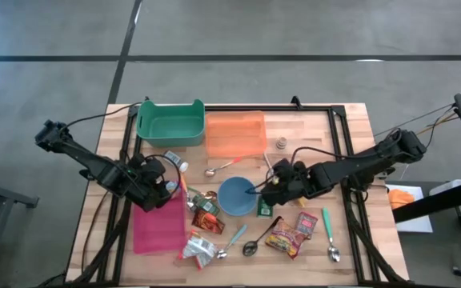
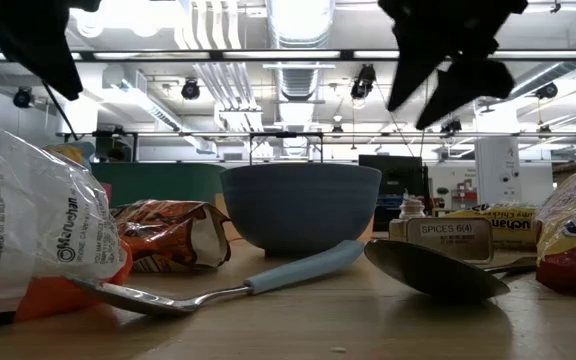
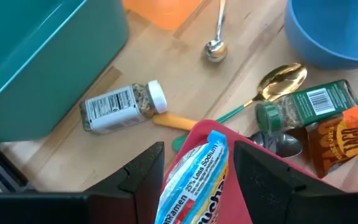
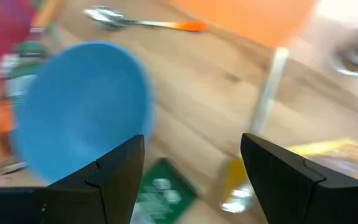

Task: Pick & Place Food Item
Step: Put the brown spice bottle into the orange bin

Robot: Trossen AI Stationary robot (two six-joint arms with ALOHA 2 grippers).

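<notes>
Table (image 1: pixel 310 128), wooden, cluttered. You have both arms low over it.

Pink tray (image 1: pixel 157 224) lies directly under your left gripper (image 1: pixel 160 186). Green bin (image 1: pixel 170 122) and orange tray (image 1: pixel 235 134) sit beyond the grippers, toward the far edge. Blue bowl (image 1: pixel 237 196) sits between the two grippers, just beside your right gripper (image 1: pixel 272 192).

Left gripper: clamped on a ramen packet (image 3: pixel 194 180), blue-and-white wrapper, held between the fingers (image 3: pixel 143 177). The packet's long axis runs out along the fingers, straight ahead of the tool. It hangs over the pink tray's far end, so the left arm is the one placed for a set-down; judgement only.

Right gripper: jaws apart, nothing between them, hovering above the table at the bowl's rim. A green packet (image 4: pixel 161 194) lies just below and ahead of it.

Smaller items ahead of the left tool: a white-capped spice jar (image 3: pixel 122 107) on its side, a green-capped spice jar (image 3: pixel 308 107), a gold spoon (image 3: pixel 278 81), a small silver spoon (image 3: pixel 217 43).

Loose snack bag (image 1: pixel 288 236) lies near the table's front, nearer your right arm.
</notes>
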